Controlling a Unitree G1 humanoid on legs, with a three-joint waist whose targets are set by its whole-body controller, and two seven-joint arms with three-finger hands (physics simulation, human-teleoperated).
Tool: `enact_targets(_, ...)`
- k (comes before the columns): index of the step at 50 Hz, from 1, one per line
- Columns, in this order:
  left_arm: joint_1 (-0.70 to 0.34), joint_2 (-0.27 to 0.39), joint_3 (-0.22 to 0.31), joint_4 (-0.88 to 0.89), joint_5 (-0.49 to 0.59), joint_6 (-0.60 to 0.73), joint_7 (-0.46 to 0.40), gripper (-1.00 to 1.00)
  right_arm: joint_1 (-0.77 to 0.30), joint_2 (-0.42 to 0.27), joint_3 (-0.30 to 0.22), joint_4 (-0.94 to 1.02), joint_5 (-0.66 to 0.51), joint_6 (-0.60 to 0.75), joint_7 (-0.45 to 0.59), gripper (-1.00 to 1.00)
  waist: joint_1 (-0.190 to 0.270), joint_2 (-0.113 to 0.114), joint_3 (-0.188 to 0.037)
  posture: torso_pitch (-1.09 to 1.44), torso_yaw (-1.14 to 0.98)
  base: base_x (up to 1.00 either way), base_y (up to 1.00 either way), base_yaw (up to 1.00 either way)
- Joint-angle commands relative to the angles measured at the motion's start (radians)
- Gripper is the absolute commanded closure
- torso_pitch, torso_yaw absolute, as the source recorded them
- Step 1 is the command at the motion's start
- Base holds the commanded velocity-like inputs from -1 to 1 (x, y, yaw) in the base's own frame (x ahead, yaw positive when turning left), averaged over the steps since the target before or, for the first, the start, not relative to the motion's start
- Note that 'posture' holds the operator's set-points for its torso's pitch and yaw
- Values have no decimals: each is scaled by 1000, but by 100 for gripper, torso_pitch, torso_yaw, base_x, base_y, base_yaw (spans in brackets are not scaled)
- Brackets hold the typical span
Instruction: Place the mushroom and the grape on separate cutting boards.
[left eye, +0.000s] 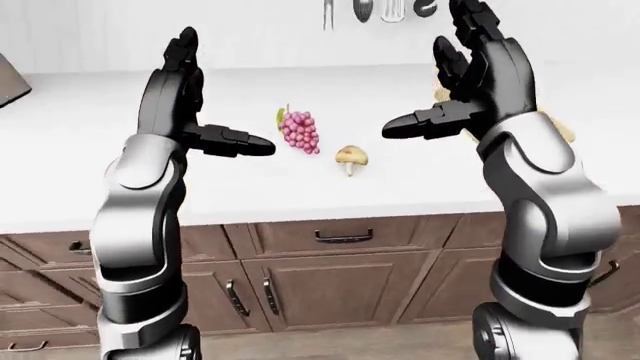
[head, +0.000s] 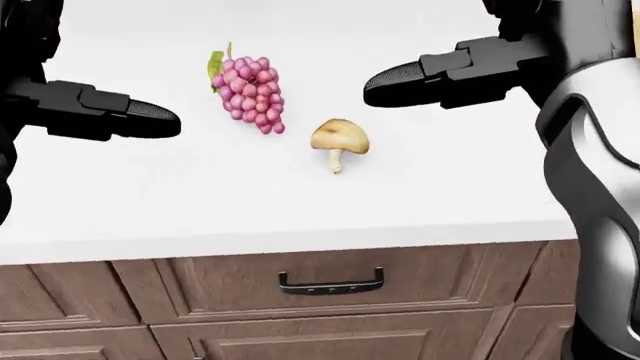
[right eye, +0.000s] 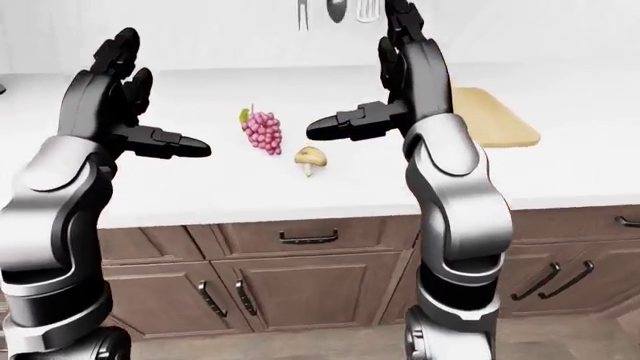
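Both hands (left eye: 450, 82) raised, spread wide, empty. Haven't grabbed anything; next I'd drop the right onto the mushroom (head: 339, 139), beside the grape (head: 250, 84).
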Motion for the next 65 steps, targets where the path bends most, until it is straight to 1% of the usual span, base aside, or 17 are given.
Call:
enact_targets(1, -23, 19, 25, -28, 13, -23, 9, -100, -30, -3, 8, -22, 4, -33, 7, -100, 7, -7, -21, 0, 0, 0, 0, 36)
enact_targets(3, -21, 20, 26, -33, 13, -17, 7, -100, -30, -3, 6, -28, 6, -28, 8, -100, 4, 39, -19, 0, 0, 0, 0, 36)
enact_targets(6, -24, 20, 27, -34, 14, -15, 7, -100, -30, -5, 5, -29, 4, -25, 6, -100, 6, 45, -22, 0, 0, 0, 0, 36)
enact_targets(16, -40, 21, 22, -20, 19, -15, 6, -100, -29, -8, -1, -7, -8, -42, 2, -100, 21, -23, 3, 0, 0, 0, 0, 28)
enact_targets(19, -37, 23, 26, -30, 17, -8, 2, -100, -32, -10, 1, -4, -11, -41, 2, -100, 33, -83, -5, 0, 0, 0, 0, 0)
enact_targets(20, -35, 23, 27, -32, 17, -7, 3, -100, -37, -1, -10, -1, 1, -33, -5, -100, 34, -46, 5, 0, 0, 0, 0, 0)
enact_targets(22, -28, 22, 28, -35, 16, -10, 3, -100, -32, -4, -10, -3, 8, -33, -8, -100, 28, -49, -23, 0, 0, 0, -14, 0)
enact_targets(24, -26, 22, 28, -29, 16, -16, 5, -100, -32, -7, -8, -7, 12, -32, -11, -100, 23, -11, -10, 0, 0, 0, -29, 0)
enact_targets(29, -24, 23, 30, -20, 19, -25, 11, -100, -31, -8, -7, -14, 23, -30, -19, -100, 18, 8, -27, 0, 0, 0, -29, 0)
enact_targets(32, -22, 24, 30, -24, 19, -20, 11, -100, -33, -7, -10, -20, 33, -23, -25, -100, 16, -9, -32, 0, 0, 0, -29, 0)
enact_targets(35, -17, 24, 30, -27, 20, -19, 10, -100, -31, -7, -11, -20, 42, -24, -30, -100, 14, -86, -31, 0, 0, 0, -31, 0)
enact_targets(36, -15, 27, 30, -31, 23, -17, 8, -100, -31, -9, -11, -17, 42, -29, -30, -100, 4, -47, -23, 0, 0, 0, -37, 0)
enact_targets(37, -15, 26, 33, -35, 21, -15, 7, -100, -32, -9, -13, -18, 46, -29, -33, -100, 9, -72, -18, 0, 0, 0, -38, 0)
enact_targets(42, -11, 30, 38, -49, 19, -4, 3, -100, -23, -24, 9, -21, 29, -47, -25, -100, 8, -21, 2, 0, 0, 0, -30, 0)
enact_targets(49, -19, 33, 35, -34, 23, -8, 6, -100, -22, -14, 15, -13, 2, -48, -3, -100, 4, -44, 13, 0, 0, 0, 0, 0)
enact_targets(54, -27, 33, 34, -31, 25, -6, 7, -100, -22, -10, 19, -13, -33, -49, 23, -100, -13, 11, -4, 0, 0, 0, 0, 0)
enact_targets(65, -13, 30, 35, -35, 29, -13, 7, -100, -26, -3, 6, -35, -39, -28, 34, -100, 3, -25, -14, 0, 0, 1, 0, 0)
